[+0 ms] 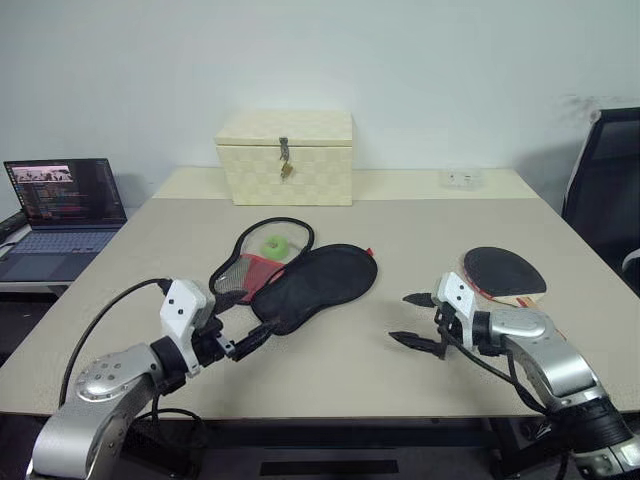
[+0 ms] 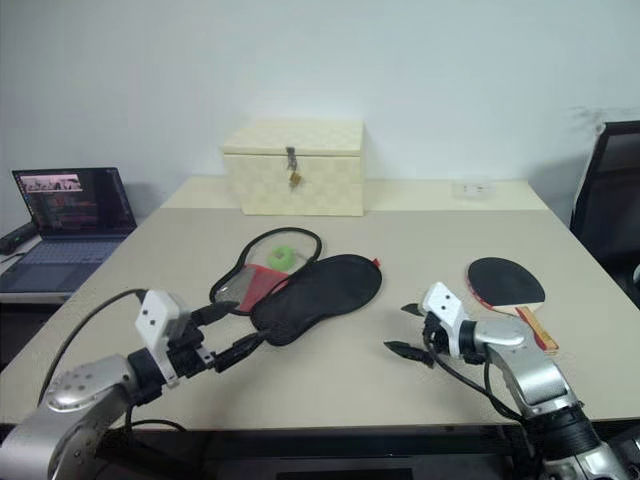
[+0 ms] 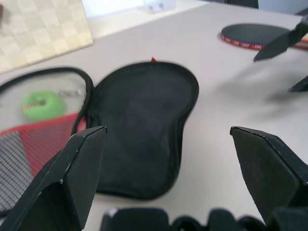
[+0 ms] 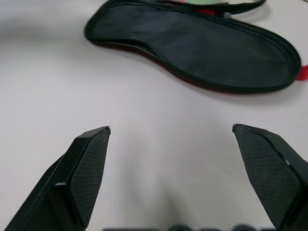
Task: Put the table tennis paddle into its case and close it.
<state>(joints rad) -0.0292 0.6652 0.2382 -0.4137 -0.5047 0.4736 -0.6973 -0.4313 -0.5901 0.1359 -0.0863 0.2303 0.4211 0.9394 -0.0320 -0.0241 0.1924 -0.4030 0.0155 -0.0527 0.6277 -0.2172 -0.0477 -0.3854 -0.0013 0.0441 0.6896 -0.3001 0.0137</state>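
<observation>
The case (image 1: pixel 312 284) lies unzipped and spread flat mid-table: a black half toward me, and behind it a half with mesh, red fabric and a green tag (image 1: pixel 273 244). The table tennis paddle (image 1: pixel 503 271) rests flat on the table's right side, black face up, red edge showing, wooden handle toward the front right. My left gripper (image 1: pixel 243 322) hovers open at the case's near left end, nothing between its fingers. My right gripper (image 1: pixel 418 320) stands open and empty just left of the paddle, pointing toward the case (image 4: pixel 192 43).
A cream woven latched box (image 1: pixel 286 157) stands at the table's back centre. An open laptop (image 1: pixel 62 210) sits on a side surface at the left. A black chair (image 1: pixel 606 190) is at the right edge. A small white item (image 1: pixel 460 179) lies at the back right.
</observation>
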